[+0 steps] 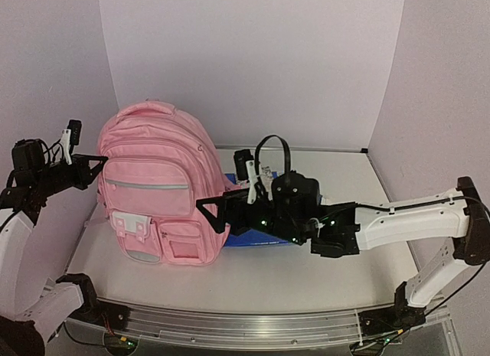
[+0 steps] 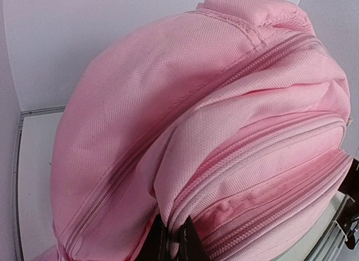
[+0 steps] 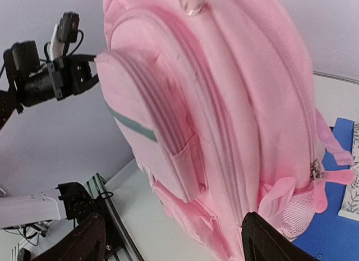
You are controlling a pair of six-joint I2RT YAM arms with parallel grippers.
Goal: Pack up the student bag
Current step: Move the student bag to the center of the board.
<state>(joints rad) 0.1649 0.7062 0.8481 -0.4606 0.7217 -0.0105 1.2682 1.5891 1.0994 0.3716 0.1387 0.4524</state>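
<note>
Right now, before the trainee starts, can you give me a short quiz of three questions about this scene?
1. True or false: the pink backpack lies flat on the table.
2. Which gripper has open jaws? A: the left one. B: the right one. C: both.
3. Fill in: in the top view, the flat item on the table just right of the backpack is ___ in colour.

Key
1. False: it stands upright.
2. B: the right gripper is open beside the bag, while the left gripper is shut on the bag's fabric.
3. Blue.
</note>
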